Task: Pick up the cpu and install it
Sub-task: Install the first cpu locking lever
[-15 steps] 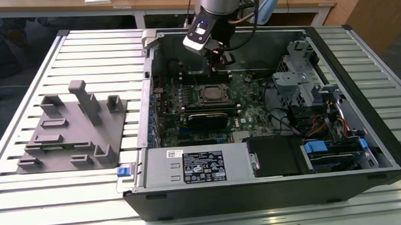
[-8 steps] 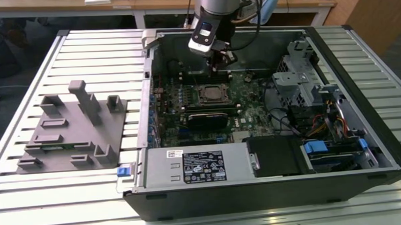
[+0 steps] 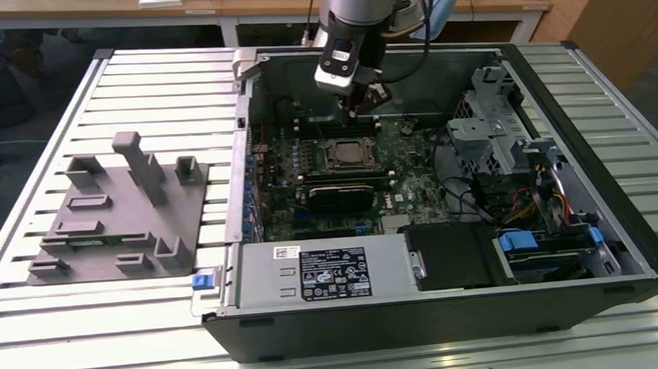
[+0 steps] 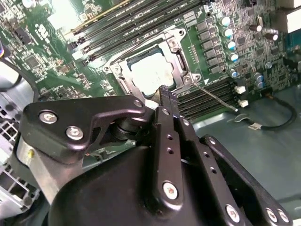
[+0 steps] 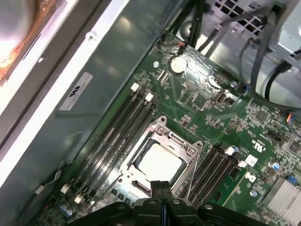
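The cpu [image 3: 344, 154] lies flat in the silver socket frame [image 3: 319, 162] on the green motherboard, inside the open computer case. Both wrist views show its pale silver top, cpu [image 4: 149, 73] and cpu [image 5: 157, 164], sitting within the metal bracket [image 5: 190, 151]. My gripper [image 3: 361, 103] hangs a little above the board, just beyond the socket's far edge. Its two black fingers [image 5: 160, 189] are pressed together and shut, with nothing between them. The gripper [image 4: 167, 94] is apart from the chip.
A thin socket lever [image 4: 214, 96] sticks out beside the frame. Memory slots [image 5: 113, 136] flank the socket. The case wall [image 3: 243, 138], drive cages [image 3: 491, 121] and cables [image 3: 527, 202] ring the board. A grey fixture [image 3: 117, 216] sits on the slatted table at the exterior view's left.
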`<move>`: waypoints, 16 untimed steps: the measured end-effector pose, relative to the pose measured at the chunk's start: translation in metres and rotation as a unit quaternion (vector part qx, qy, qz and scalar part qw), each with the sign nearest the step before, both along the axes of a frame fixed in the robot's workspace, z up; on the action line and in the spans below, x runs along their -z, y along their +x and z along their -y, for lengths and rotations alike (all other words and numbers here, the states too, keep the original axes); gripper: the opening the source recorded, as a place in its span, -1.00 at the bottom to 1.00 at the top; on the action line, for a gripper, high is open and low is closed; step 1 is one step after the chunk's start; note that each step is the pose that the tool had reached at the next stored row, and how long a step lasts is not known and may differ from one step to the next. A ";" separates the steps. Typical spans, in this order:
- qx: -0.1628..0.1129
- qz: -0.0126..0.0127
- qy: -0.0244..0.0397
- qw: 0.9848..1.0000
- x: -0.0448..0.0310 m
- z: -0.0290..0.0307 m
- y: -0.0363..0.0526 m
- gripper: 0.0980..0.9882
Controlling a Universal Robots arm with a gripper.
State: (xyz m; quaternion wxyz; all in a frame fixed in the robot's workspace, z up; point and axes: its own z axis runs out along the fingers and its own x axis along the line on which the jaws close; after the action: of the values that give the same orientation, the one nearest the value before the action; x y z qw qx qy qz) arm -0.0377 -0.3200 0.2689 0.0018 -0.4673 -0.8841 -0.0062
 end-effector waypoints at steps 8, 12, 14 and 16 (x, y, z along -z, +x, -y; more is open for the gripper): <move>-0.064 0.000 0.000 0.998 0.0003 0.0000 0.0000 -0.98; -0.099 0.000 -0.001 0.995 0.0004 0.0000 0.0000 -0.98; -0.117 0.000 -0.001 0.993 0.0004 0.0000 0.0000 -0.98; -0.134 0.000 -0.001 0.991 0.0005 0.0000 0.0000 -0.98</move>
State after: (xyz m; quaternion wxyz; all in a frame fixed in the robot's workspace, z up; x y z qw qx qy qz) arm -0.0378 -0.3200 0.2684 0.0021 -0.3445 -0.9388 -0.0049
